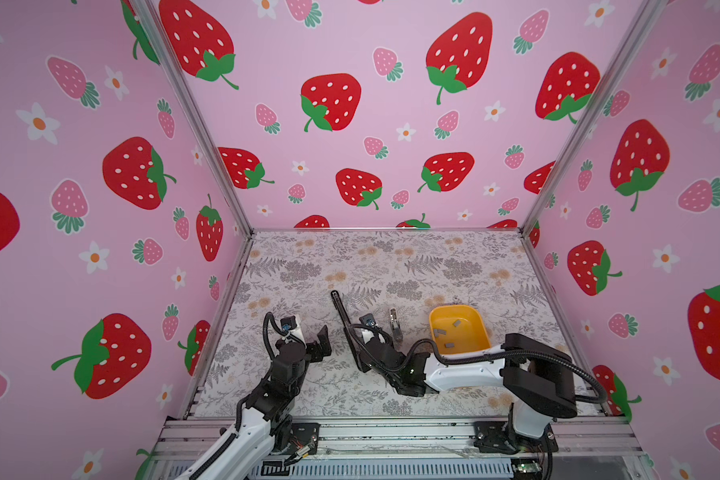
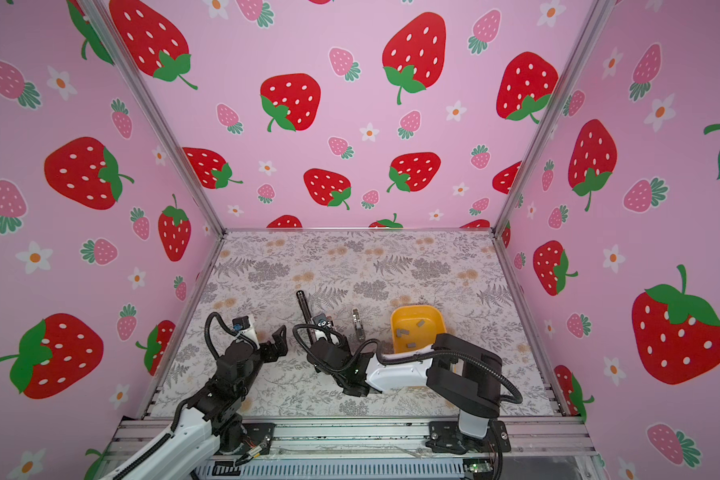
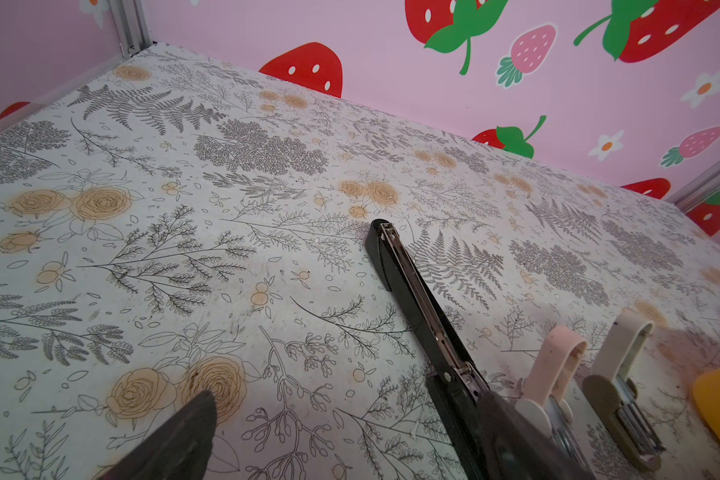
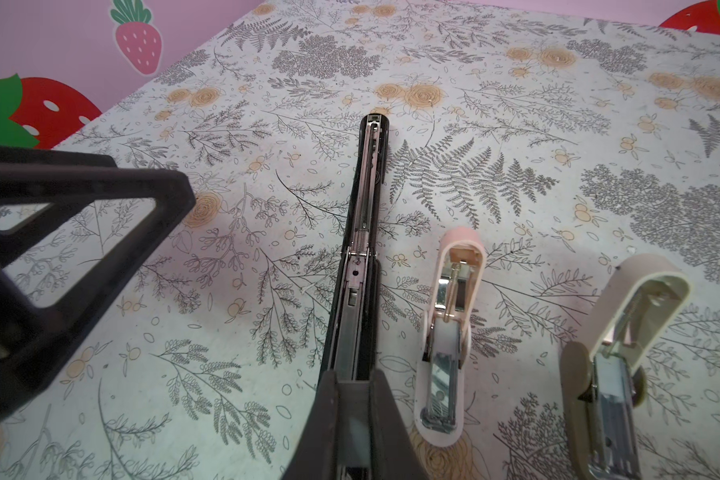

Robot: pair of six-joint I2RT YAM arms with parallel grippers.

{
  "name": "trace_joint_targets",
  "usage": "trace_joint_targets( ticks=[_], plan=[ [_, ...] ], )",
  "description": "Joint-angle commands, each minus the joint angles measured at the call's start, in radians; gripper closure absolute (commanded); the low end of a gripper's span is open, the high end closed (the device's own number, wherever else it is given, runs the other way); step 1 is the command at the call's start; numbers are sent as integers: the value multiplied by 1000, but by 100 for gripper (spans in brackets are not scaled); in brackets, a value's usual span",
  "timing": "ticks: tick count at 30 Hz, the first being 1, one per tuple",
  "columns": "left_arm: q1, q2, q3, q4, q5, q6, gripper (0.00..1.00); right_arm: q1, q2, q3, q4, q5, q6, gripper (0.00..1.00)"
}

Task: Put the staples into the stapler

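Under me, the floral table (image 1: 433,266) is carrying a black stapler (image 4: 364,199), a pink stapler (image 4: 449,332) and a beige stapler (image 4: 624,353), lying opened side by side, with a yellow tray (image 1: 472,336) sitting beside them.

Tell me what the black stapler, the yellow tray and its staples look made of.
Black stapler: seemingly matte black plastic shell, with a shiny metal rail inside. Yellow tray: likely plastic, smooth, uniform colour, rounded corners. Staples: small flat grey strips, probably metal, too small to confirm.
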Motion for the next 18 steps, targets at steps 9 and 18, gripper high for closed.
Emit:
trace_joint_targets(
  ticks=[9,18],
  plan=[
    [4,-46,12,5,0,-2,1,22,75,65,3,16,45,97],
    [4,-74,3,2,5,0,1,22,121,103,-35,47,53,97]
  ],
)
